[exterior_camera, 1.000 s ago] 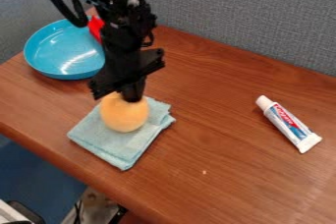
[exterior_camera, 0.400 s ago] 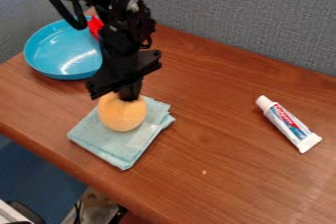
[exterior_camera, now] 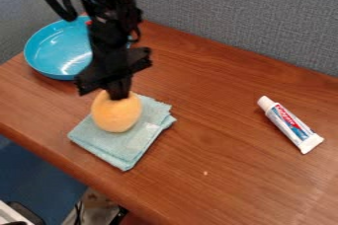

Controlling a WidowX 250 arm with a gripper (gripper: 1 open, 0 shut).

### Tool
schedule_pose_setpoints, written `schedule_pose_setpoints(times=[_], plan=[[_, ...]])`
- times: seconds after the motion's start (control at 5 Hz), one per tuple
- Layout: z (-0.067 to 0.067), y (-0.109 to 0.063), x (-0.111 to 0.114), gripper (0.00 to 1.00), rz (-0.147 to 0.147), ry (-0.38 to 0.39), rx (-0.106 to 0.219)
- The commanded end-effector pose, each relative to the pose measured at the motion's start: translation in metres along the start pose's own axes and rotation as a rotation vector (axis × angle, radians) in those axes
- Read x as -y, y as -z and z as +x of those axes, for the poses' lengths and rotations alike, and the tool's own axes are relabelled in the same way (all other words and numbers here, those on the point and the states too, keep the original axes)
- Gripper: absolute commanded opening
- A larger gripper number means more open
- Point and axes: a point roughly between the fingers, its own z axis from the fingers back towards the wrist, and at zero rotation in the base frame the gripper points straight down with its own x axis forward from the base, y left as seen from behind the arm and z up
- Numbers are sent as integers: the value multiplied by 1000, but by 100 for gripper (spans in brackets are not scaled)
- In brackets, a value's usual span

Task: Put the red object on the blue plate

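The red object [exterior_camera: 115,116] is beside the blue plate, mostly hidden by the arm; a separate round orange ball is resting on a folded pale teal cloth [exterior_camera: 136,140] near the table's front left. My gripper [exterior_camera: 115,93] points down at the ball's top, its dark fingers shut and touching or just above it. Whether they pinch any part of it is hidden by the fingers. The blue plate [exterior_camera: 50,53], a round bright blue dish, lies behind and to the left of the ball, partly covered by the arm.
A white toothpaste tube [exterior_camera: 290,123] lies at the right of the brown wooden table [exterior_camera: 211,91]. The table's front edge runs diagonally just below the cloth. A grey wall stands behind.
The arm has leaned a little to the left, and the ball looks shifted slightly left on the cloth. Plate and toothpaste tube have stayed put.
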Motion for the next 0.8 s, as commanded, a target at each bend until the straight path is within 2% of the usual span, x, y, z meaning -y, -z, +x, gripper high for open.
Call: schedule_pose_setpoints(times=[0.0, 0.2, 0.4, 0.6], plan=[[20, -14, -9, 0, -14, -5, -12], [37, -34, -6, 0, -59, -43, -25], [55, -50, -3, 0, -79, -84, -30], [77, -62, -6, 0, -78, -145, -34]])
